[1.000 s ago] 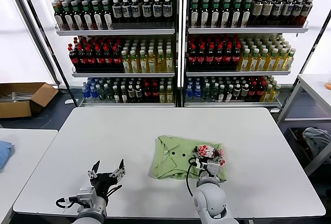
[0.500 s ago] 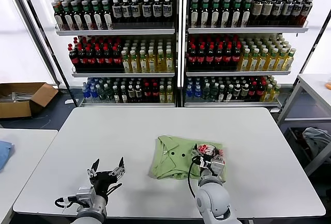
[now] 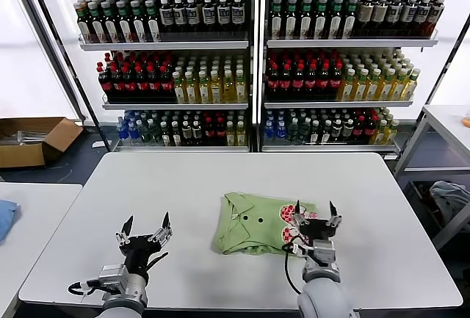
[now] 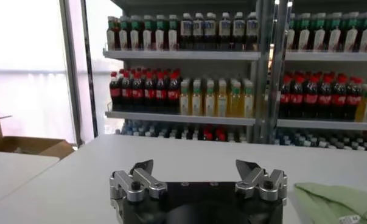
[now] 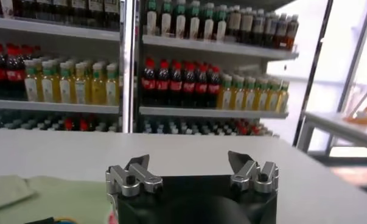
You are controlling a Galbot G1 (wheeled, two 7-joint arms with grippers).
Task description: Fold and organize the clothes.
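Light green collared shirt point(image 3: 259, 222) lies folded on white table point(image 3: 220, 178), right of centre, checkered print point(image 3: 288, 214) at its right end. Right gripper point(image 3: 314, 215) above shirt's right edge, jaws spread wide, holding nothing. Left gripper point(image 3: 142, 229) well left of shirt, over bare tabletop, jaws also wide, empty. Bottle shelves point(image 3: 253, 61) behind table.

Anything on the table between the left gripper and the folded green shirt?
Nothing: in the head view only bare white table separates the open left gripper from the folded light green collared shirt.
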